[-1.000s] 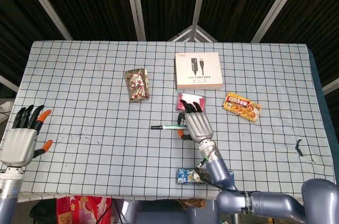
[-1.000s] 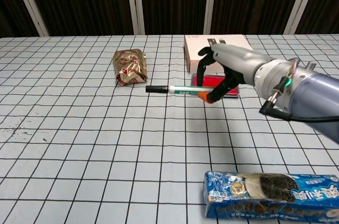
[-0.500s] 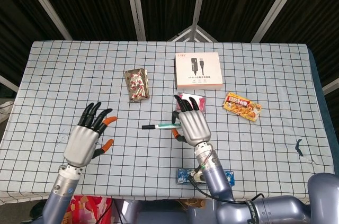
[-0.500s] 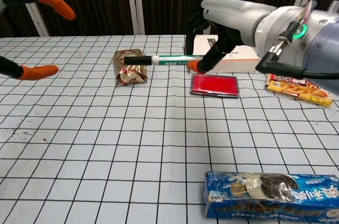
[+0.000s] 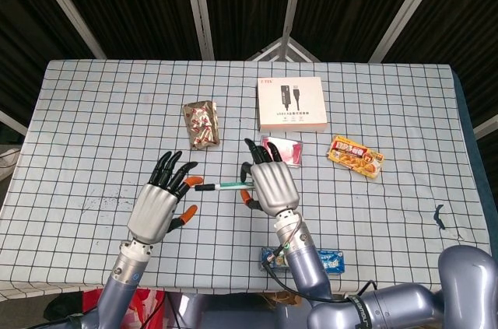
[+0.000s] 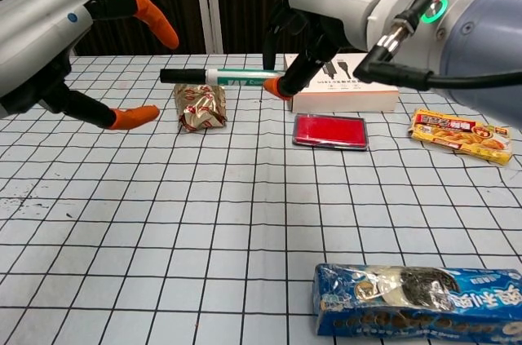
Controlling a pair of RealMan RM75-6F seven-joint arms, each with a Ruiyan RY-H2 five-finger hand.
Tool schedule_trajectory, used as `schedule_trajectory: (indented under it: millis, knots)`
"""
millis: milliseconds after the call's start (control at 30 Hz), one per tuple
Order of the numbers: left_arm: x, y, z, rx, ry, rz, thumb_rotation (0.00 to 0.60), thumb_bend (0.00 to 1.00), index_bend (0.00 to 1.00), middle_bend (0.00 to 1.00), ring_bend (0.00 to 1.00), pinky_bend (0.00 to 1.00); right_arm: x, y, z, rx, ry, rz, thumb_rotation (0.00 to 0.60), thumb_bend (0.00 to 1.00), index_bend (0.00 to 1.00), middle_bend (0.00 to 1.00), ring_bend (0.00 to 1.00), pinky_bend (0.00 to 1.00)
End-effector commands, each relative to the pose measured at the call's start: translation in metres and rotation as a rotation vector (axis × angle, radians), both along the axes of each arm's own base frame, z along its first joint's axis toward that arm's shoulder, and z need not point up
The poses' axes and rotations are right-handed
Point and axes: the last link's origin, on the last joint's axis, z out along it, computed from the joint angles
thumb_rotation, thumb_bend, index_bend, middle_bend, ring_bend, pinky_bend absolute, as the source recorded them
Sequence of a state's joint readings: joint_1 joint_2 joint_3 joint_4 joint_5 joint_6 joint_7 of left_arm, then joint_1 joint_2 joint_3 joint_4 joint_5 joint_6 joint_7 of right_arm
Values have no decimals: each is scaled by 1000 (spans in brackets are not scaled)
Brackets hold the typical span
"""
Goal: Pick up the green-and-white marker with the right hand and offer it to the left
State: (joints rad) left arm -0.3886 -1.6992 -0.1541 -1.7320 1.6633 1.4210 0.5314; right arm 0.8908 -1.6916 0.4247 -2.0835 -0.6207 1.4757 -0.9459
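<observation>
Green-and-white marker (image 6: 224, 77) pinched level in right hand (image 6: 314, 15), above table; black cap just beside left hand (image 6: 49, 43), fingers spread, holding nothing.

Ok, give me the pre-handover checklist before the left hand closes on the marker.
1. Right hand holds the green-and-white marker: ok.
2. Marker lifted clear of the table, roughly level: ok.
3. Black cap end points toward the left hand: ok.
4. Left hand's fingers spread to receive: ok.
5. Cap end already between the left hand's fingers: cannot tell; it sits near them in both views.
6. Foil snack packet below, clear of the marker: ok.
</observation>
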Motion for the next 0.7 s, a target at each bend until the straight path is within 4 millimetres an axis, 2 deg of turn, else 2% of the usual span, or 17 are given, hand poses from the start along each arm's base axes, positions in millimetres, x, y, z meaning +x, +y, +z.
schedule_trajectory:
  millis: [33,267,700]
  knots:
    - [-3,1,3,19,-1,7,600,324,365,194,0,0,-1,-2,1,-5,3,-9,600,572,740,79,137,52]
    - [-9,5,11,45,-31,17,600,343,412,225,0,0,-3,-4,0,5,-3,-20,600,577,747,79,138,52]
    - [-9,17,-5,47,-23,22,600,347,443,235,0,0,3,0,-1,25,-29,-6,600,580,756,79,140,53]
